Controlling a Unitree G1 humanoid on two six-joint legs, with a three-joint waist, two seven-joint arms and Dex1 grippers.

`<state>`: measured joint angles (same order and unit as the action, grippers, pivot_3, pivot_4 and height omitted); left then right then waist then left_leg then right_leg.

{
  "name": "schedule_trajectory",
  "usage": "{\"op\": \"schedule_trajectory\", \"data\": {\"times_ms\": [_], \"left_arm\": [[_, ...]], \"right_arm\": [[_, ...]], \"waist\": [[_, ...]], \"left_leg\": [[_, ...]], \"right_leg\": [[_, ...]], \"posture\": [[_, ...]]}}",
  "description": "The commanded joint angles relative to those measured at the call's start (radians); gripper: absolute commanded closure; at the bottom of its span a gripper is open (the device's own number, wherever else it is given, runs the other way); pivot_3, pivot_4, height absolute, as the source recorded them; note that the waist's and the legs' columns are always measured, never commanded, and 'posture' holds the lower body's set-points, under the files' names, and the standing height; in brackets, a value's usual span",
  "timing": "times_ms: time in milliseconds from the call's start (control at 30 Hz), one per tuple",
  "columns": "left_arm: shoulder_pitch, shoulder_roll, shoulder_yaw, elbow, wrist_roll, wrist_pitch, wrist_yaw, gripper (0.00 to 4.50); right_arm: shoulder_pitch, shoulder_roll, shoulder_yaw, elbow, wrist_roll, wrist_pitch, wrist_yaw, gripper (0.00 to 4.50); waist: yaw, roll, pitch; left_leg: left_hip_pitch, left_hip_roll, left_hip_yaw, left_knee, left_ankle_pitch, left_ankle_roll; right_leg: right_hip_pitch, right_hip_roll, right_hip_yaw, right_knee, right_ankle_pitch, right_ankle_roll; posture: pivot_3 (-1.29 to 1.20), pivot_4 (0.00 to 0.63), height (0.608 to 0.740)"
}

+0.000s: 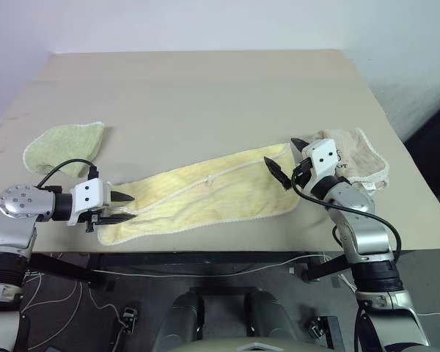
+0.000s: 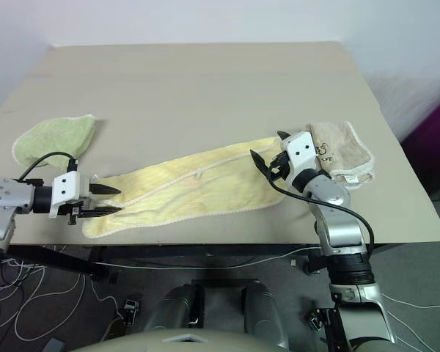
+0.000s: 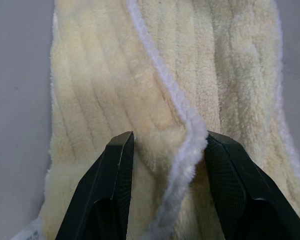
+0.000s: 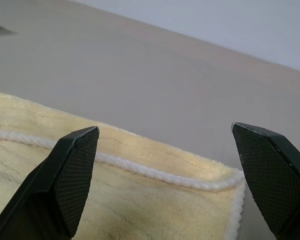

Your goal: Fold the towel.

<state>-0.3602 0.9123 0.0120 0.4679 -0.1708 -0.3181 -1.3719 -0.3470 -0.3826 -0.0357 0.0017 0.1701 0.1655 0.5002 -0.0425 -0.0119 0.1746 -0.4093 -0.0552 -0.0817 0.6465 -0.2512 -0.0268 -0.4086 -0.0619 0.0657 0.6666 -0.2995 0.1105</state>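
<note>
Farthest left on the smooth tan table (image 1: 205,81) lies a small light green cloth (image 1: 64,145), a rounded, nubbly terry shape with a pale stitched edge. Just below it the left gripper (image 1: 123,207) reaches in from the side at the near left end of the towel (image 1: 205,194). Its two black, wedge-shaped fingers (image 3: 110,190) stand partly apart, one on each side of a raised ridge of plush cloth and thick white hem; they straddle that fold, but whether they actually pinch it I cannot tell.

That towel is a long, pale yellow terry strip with ribbed pile and a whitish corded hem. It lies flat on the table's near half, running slantwise from the near left edge up toward the right, doubled lengthwise so a hem line runs down its middle.

At its right end the right gripper (image 1: 289,161) hovers over the corner, its textured black fingers (image 4: 72,175) spread wide and holding nothing. Just beyond it sits a folded beige cloth (image 1: 359,161), soft and squarish, with a small dark printed mark.
</note>
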Motion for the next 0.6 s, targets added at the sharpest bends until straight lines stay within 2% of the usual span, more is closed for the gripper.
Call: {"op": "schedule_trajectory", "data": {"times_ms": [33,167,333,467,600], "left_arm": [[-0.031,0.003,0.015,0.009,-0.011,-0.019,0.0,3.14],[-0.044,0.007,0.023,0.008,-0.031,-0.007,-0.015,4.46],[-0.035,0.022,0.042,-0.006,-0.057,0.008,-0.032,4.46],[-0.019,0.045,0.054,-0.008,-0.054,0.008,-0.021,4.46],[0.023,0.046,0.068,-0.061,-0.082,0.028,-0.022,4.46]], "right_arm": [[0.001,0.003,-0.007,-0.045,0.003,-0.013,-0.006,0.0],[0.001,0.0,-0.008,-0.047,0.001,-0.013,-0.007,0.0],[-0.016,-0.047,-0.001,-0.038,-0.035,-0.036,0.014,0.0],[-0.057,-0.175,0.044,0.018,-0.129,-0.112,0.091,0.0],[-0.162,-0.305,0.1,0.181,-0.233,-0.24,0.161,0.0]], "waist": [[0.001,0.0,0.0],[0.001,0.0,0.0],[0.0,0.0,0.0],[0.0,0.0,0.0],[-0.002,0.0,0.0]], "left_leg": [[0.0,0.0,0.0,0.0,0.0,0.0],[0.0,0.0,0.0,0.0,0.0,0.0],[0.0,0.0,0.0,0.0,0.0,0.0],[0.0,0.0,0.0,0.0,0.0,0.0],[0.0,0.0,0.001,0.0,0.0,0.0]], "right_leg": [[0.0,0.0,0.0,0.0,0.0,0.0],[0.0,0.0,0.0,0.0,0.0,0.0],[0.0,0.0,0.0,0.0,0.0,0.0],[0.0,0.001,0.0,0.0,0.0,0.0],[0.0,0.001,0.0,0.0,0.0,0.0]], "posture": [[0.0,0.15,0.74],[0.0,0.15,0.74],[0.0,0.15,0.74],[0.0,0.15,0.74],[0.0,0.15,0.74]]}}
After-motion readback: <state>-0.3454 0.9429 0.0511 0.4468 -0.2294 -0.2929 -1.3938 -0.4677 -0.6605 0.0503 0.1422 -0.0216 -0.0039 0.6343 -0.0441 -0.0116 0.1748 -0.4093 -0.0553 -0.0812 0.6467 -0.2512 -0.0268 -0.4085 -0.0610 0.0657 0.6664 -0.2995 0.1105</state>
